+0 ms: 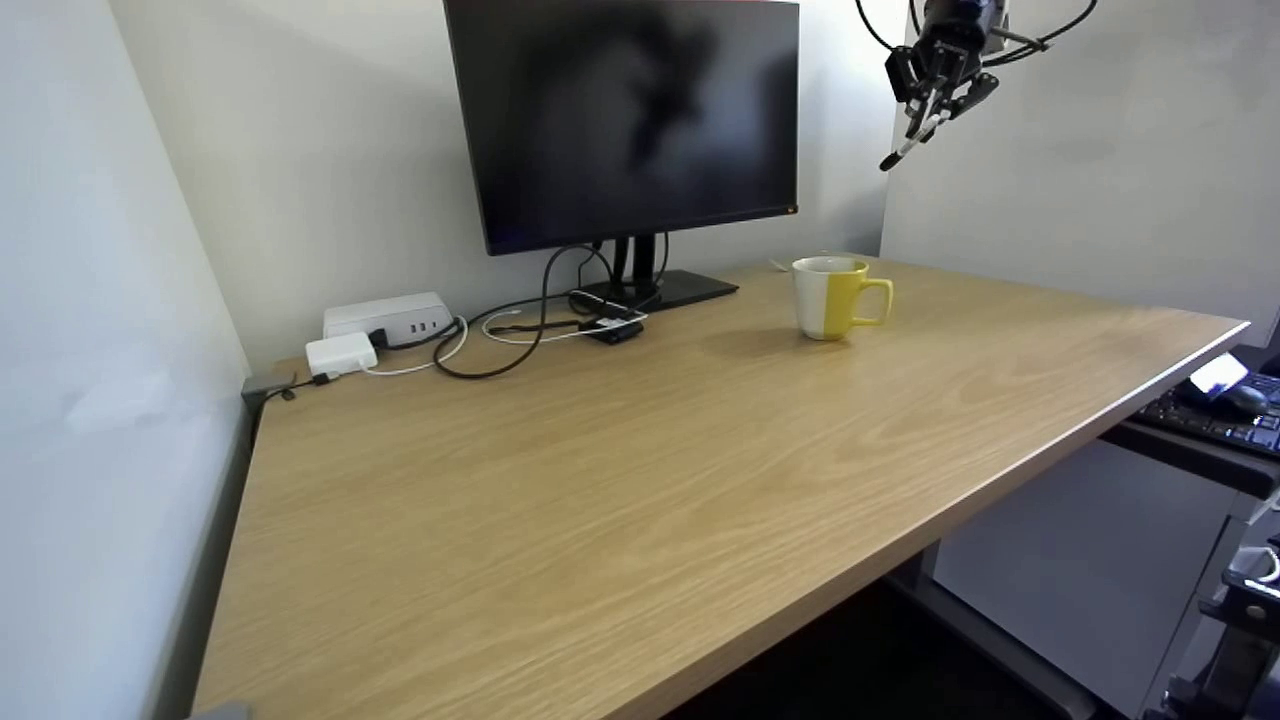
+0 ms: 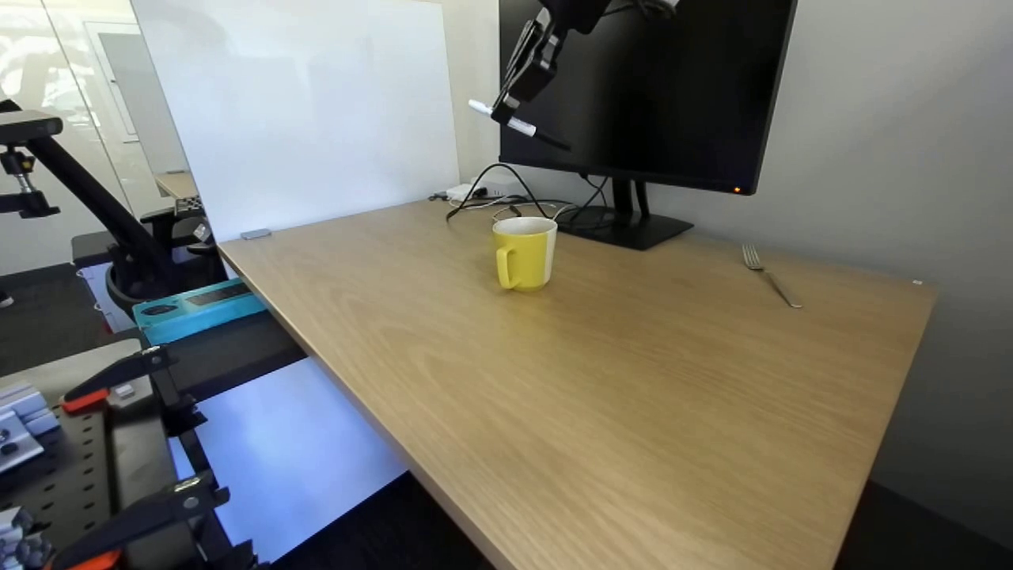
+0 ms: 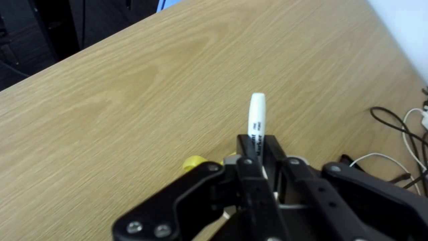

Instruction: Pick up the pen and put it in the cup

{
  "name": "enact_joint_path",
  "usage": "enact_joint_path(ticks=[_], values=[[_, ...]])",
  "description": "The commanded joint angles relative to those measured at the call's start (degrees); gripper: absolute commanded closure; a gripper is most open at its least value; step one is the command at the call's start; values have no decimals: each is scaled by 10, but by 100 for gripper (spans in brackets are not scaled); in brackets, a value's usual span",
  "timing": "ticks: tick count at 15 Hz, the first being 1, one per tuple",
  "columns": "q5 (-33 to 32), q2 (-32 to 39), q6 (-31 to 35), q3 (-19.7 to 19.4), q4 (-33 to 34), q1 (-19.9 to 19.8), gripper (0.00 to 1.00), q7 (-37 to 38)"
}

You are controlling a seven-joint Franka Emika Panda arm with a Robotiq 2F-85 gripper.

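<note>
Wrist view has the gripper (image 3: 257, 144) clamped right on the pen (image 3: 257, 113), which is a white marker with black lettering, white end poking out past the grip. Both exterior views show the pair up in the air, pen tilted so its black end hangs lower than the white one.

The mug (image 1: 826, 300) stands upright on the table (image 1: 600, 480), yellow on one side and white on the other, somewhere between the back edge (the long one with the monitor (image 1: 630, 120) on it) and the long front edge opposite. Its handle points toward that front edge. Pen's well apart from the mug and higher up; can't tell if it's straight above. From the wrist view the mug is mostly hidden behind the gripper, just a few bits of yellow showing.

As for the rest: cables (image 1: 484, 376) bunch up along the back edge, between the monitor and the corner where that edge meets the whiteboard (image 2: 316, 119). Couple of white boxes (image 1: 390, 318) sit close to that corner. In an exterior view there's also a fork (image 2: 769, 280) near the back edge, over toward the corner at the opposite end.
</note>
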Motion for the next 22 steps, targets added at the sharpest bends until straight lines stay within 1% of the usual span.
enact_joint_path(ticks=[1, 6, 9, 15, 22], values=[[57, 52, -75, 15, 64, -31, 97, 14], [121, 108, -124, 17, 112, -41, 97, 33], [146, 140, -152, 19, 143, -41, 97, 51], [179, 198, -197, 22, 199, -45, 97, 92], [203, 253, -227, 26, 247, -47, 97, 142]])
